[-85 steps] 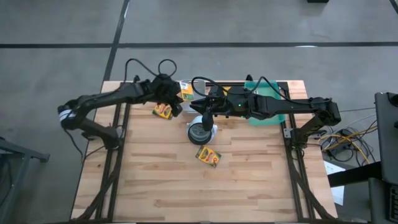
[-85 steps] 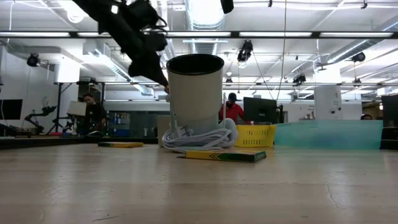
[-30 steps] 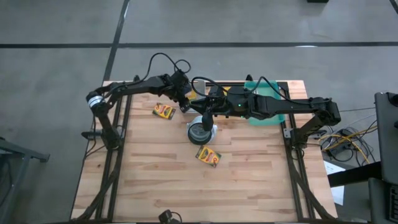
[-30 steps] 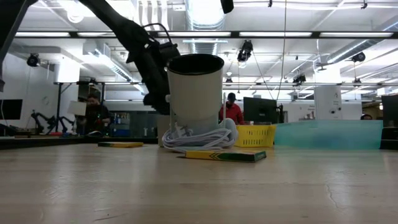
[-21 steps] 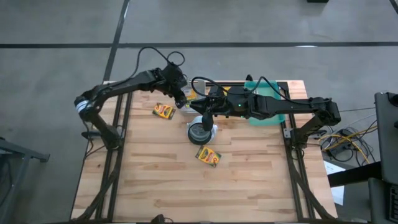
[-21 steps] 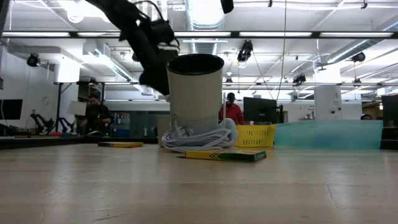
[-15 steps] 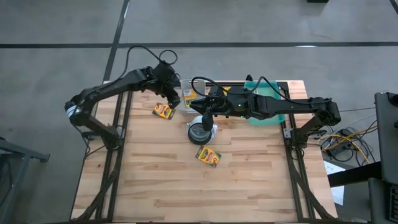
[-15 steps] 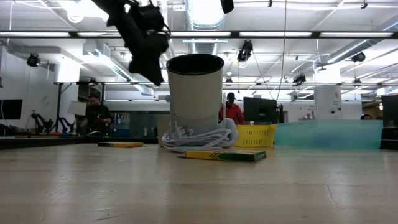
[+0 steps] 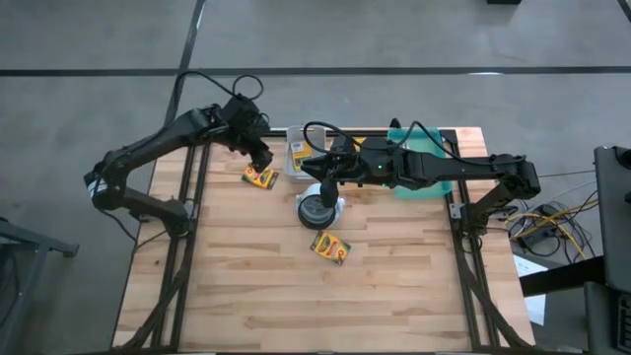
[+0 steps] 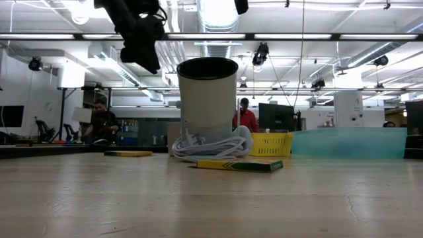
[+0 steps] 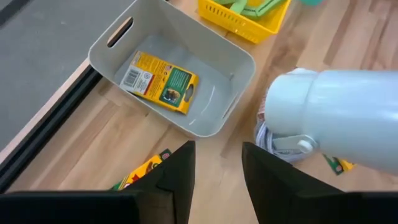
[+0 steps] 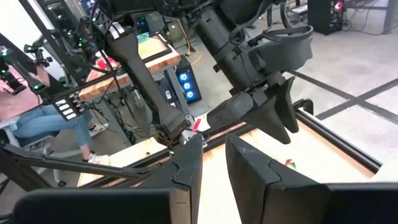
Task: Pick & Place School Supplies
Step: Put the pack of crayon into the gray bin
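Lying flat: yellow-and-green crayon box [image 11: 160, 82] in bin [image 11: 224, 59].

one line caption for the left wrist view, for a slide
Left pincer open above the table; one crayon box lies in the grey bin.

Three flat yellow-and-green crayon boxes in sight. First crayon box [image 9: 259, 177] lies flat on the surface toward the left. Second crayon box [image 9: 330, 247] lies flat and askew nearer the middle. Third crayon box [image 11: 158, 81] rests face-down inside a grey bin [image 11: 236, 61].
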Motion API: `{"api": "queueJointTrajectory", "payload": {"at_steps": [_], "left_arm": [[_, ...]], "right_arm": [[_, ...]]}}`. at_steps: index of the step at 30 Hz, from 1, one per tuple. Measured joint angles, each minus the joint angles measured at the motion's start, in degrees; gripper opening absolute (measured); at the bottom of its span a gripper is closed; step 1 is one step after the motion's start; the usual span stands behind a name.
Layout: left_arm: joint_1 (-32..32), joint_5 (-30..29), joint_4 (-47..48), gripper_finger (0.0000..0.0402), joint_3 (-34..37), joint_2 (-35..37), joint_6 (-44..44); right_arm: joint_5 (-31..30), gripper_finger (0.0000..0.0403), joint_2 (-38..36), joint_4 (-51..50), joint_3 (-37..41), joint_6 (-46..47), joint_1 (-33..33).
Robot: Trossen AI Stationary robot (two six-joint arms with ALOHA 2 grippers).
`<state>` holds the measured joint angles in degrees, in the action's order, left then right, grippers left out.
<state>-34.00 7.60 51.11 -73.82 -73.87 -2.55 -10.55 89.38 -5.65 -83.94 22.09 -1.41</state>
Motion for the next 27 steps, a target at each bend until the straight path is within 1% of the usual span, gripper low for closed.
{"api": "queueJointTrajectory", "payload": {"at_steps": [3,5,8,10,12,15,20,22,23,27], "left_arm": [[0.0,0.0,1.3,0.0136,0.0,0.0,1.9],[0.1,0.3,3.4,0.0135,0.0,0.0,5.6],[0.2,0.5,9.4,0.0136,0.0,0.0,12.5],[0.2,0.5,14.3,0.0135,0.2,0.0,14.4],[0.2,0.5,16.6,0.0135,1.4,0.2,14.9],[0.1,0.5,15.0,0.0135,4.7,0.8,15.9],[0.1,0.4,8.6,0.0135,11.0,0.7,16.1],[0.1,0.4,2.9,0.0135,13.3,0.7,13.9],[0.1,0.4,0.2,0.0135,14.6,0.7,11.1],[0.1,0.2,-10.8,0.0135,18.8,0.5,-8.9]], "right_arm": [[0.0,0.0068,0.0,0.0,0.0,0.0,0.0],[0.0,0.0068,0.0,0.0,0.0,0.0,0.0],[0.0,0.0068,0.0,0.0,0.0,0.0,0.0],[0.0,0.0068,0.0,0.0,0.0,0.0,0.0],[0.0,0.0068,0.0,0.0,0.0,0.0,0.0],[0.0,0.0068,0.0,0.0,0.0,0.0,0.0],[0.0,0.0068,0.0,0.0,0.0,0.0,0.0],[0.0,0.0068,0.0,0.0,0.0,0.0,0.0],[0.0,0.0068,0.0,0.0,0.0,0.0,0.0],[0.0,0.0068,0.0,0.0,0.0,0.0,0.0]]}}
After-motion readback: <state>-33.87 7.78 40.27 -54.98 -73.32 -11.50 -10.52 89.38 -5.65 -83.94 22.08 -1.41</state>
